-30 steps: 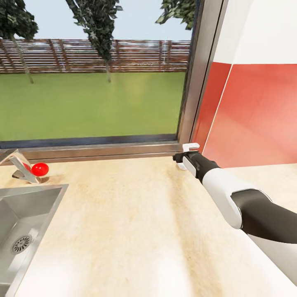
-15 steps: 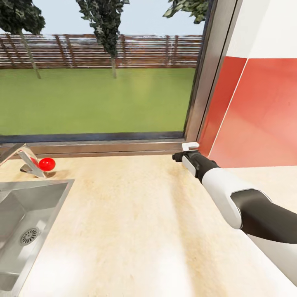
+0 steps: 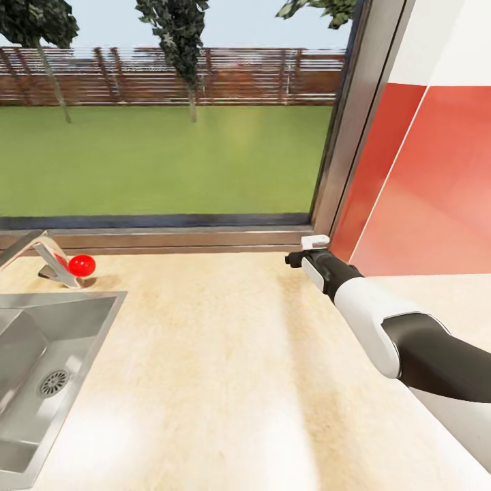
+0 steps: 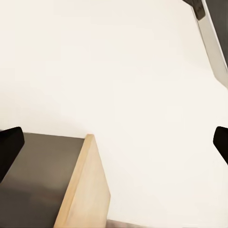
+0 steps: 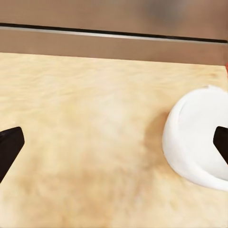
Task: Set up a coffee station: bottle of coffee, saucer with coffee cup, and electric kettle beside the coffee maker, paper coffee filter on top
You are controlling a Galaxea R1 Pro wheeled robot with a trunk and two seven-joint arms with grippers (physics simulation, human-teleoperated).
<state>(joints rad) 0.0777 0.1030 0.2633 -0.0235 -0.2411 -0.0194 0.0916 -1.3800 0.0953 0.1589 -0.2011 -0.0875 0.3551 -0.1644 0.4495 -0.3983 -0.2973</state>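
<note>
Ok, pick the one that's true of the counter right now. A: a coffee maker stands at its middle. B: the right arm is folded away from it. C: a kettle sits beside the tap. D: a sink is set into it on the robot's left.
D: the steel sink is sunk into the countertop at the left, below the tap.

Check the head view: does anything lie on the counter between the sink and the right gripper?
Nothing: between the sink and the right gripper, the head view shows bare counter. The red ball sits off that stretch, by the faucet.
</note>
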